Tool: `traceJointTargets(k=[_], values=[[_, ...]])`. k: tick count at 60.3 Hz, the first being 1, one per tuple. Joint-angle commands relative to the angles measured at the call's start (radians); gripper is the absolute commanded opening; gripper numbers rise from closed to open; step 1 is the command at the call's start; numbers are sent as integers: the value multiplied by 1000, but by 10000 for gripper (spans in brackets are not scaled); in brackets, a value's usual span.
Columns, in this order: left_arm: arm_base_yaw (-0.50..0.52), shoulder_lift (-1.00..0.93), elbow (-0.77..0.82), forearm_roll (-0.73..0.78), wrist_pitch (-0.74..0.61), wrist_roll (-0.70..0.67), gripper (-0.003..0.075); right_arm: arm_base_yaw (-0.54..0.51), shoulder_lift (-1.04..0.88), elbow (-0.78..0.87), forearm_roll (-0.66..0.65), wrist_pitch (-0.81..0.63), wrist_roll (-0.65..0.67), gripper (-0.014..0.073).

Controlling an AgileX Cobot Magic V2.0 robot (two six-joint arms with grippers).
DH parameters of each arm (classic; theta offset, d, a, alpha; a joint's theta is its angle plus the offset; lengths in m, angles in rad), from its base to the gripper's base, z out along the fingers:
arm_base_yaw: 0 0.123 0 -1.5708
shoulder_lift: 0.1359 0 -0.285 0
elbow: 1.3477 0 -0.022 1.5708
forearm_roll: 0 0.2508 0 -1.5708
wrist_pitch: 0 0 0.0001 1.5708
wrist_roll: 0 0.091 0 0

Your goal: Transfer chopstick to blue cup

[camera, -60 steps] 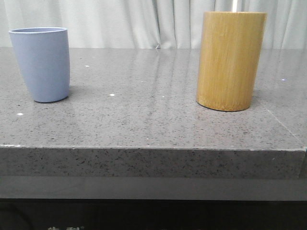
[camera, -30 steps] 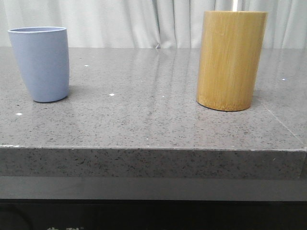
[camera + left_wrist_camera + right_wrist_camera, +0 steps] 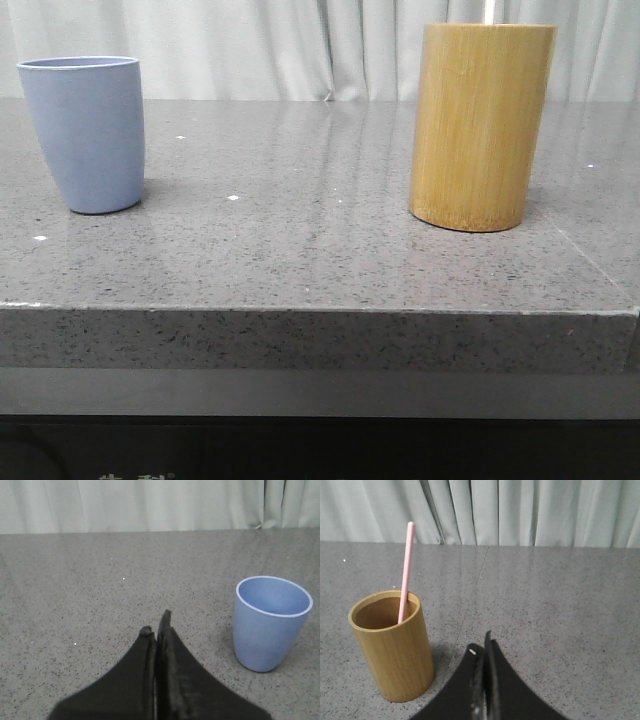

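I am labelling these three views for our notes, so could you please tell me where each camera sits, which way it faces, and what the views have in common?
Front view: sits low at the table's near edge, facing forward at the blue cup and bamboo cylinder; no part of the robot shows.
Left wrist view: above the table, looking over the shut left gripper at the empty blue cup.
Right wrist view: above the table, looking over the shut right gripper at the bamboo cylinder holding a pink chopstick.
Shared: front and left wrist show the cup; front and right wrist show the cylinder.
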Motion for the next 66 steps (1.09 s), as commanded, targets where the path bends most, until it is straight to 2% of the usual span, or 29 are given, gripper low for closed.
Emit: traceJointTargets(k=[1, 5, 8, 12, 19, 22, 27, 30, 49, 56, 66], values=[[4, 28, -38, 9, -77, -8, -15, -5, 20, -36, -7, -66, -3, -58], [4, 30, -38, 9, -80, -8, 15, -5, 20, -36, -7, -64, -3, 3], [4, 30, -38, 9, -85, -8, 76, -5, 20, -36, -7, -63, -3, 81], [4, 30, -38, 9, -85, -8, 190, -5, 20, -36, -7, -63, -3, 232], [4, 30, -38, 9, -85, -8, 479, -5, 20, -35, -7, -61, -3, 496], [4, 30, -38, 9, -85, -8, 599, -5, 20, -35, -7, -58, -3, 577], [4, 30, -38, 9, -85, -8, 695, -5, 20, -35, -7, -57, -3, 648], [4, 30, -38, 9, -85, -8, 703, -5, 20, -35, -7, -57, -3, 636], [4, 37, -45, 9, -97, -8, 636, -5, 20, -35, -7, -57, -3, 633], [-27, 94, -119, 9, -36, 3, 620, -5, 20, -35, -7, -57, -3, 633], [-124, 269, -312, 9, 70, 55, 620, -5, 20, -35, -7, -57, -3, 633]])
